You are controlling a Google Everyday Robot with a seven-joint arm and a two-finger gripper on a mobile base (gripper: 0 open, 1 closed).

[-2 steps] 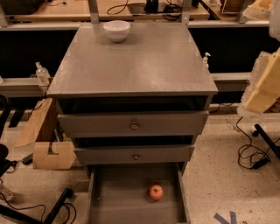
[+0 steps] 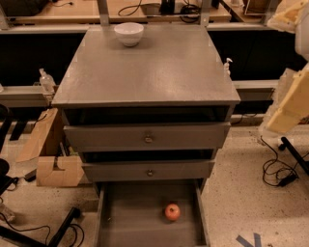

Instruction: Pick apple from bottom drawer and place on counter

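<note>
Jaws dipped slightly, right edge; apple (image 2: 172, 212) in bottom drawer (image 2: 133, 219).

**Speckled floor, wooden desks behind**

A grey drawer cabinet (image 2: 145, 137) stands mid-scene on a pale speckled floor (image 2: 241, 193). Light wooden desks (image 2: 72, 9) on metal posts (image 2: 102, 12) run along the far side, with dark space beneath them. At near left a cardboard box (image 2: 58, 171) sits just beside the cabinet, and a flat cardboard sheet (image 2: 36, 137) leans behind it. Black cables (image 2: 275, 176) trail at right. Blue tape (image 2: 248, 240) marks the near floor.
</note>
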